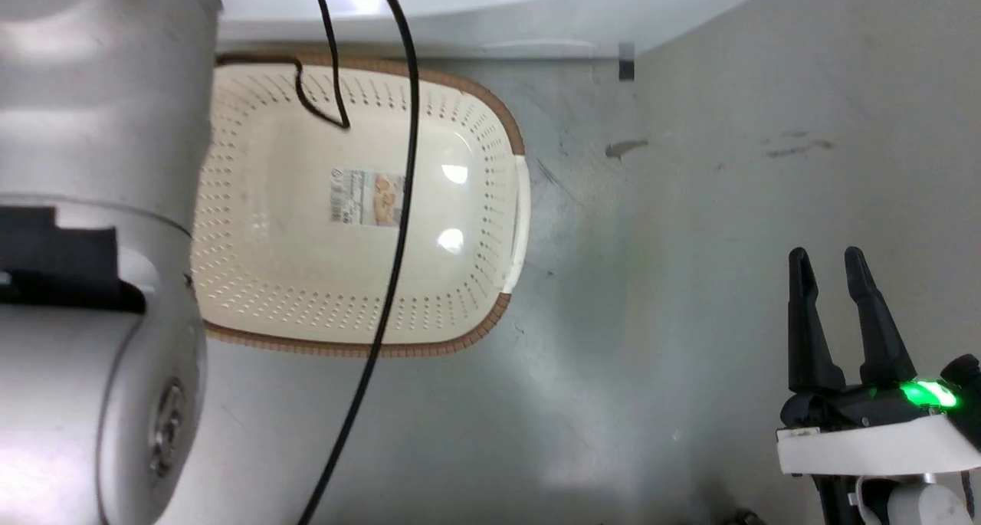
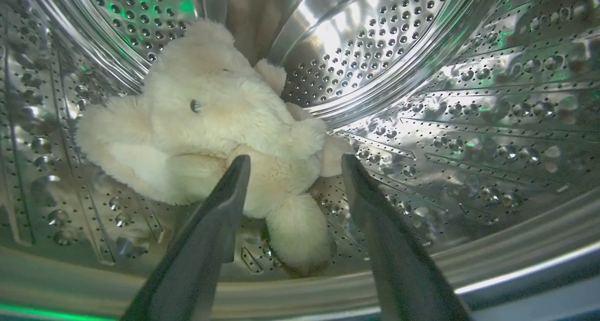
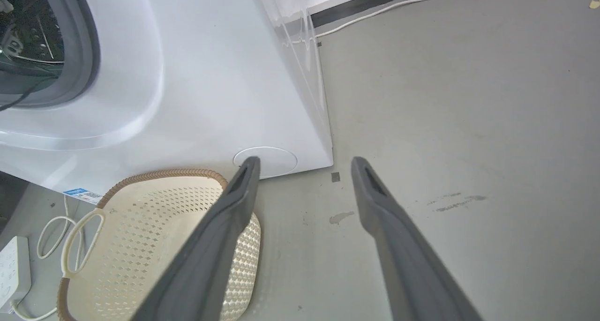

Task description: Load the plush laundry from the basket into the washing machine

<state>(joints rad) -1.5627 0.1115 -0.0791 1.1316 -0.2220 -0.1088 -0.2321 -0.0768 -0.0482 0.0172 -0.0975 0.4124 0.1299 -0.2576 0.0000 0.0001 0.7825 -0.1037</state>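
Lying in the washing machine [image 2: 468, 124], the plush laundry [image 2: 211, 119] looks soft and light; pinch its leg [image 2: 297, 232]. My left gripper [image 2: 295, 158] and right gripper [image 3: 305, 160] are open, empty.

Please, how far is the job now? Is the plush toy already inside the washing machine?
Done: the fluffy cream plush animal lies inside the perforated steel drum, and the oval cream plastic basket shows no laundry. In hand: nothing; the left pincer stands open just before the toy, the right pincer open over the floor. Left: probably only drawing the left arm out of the drum.
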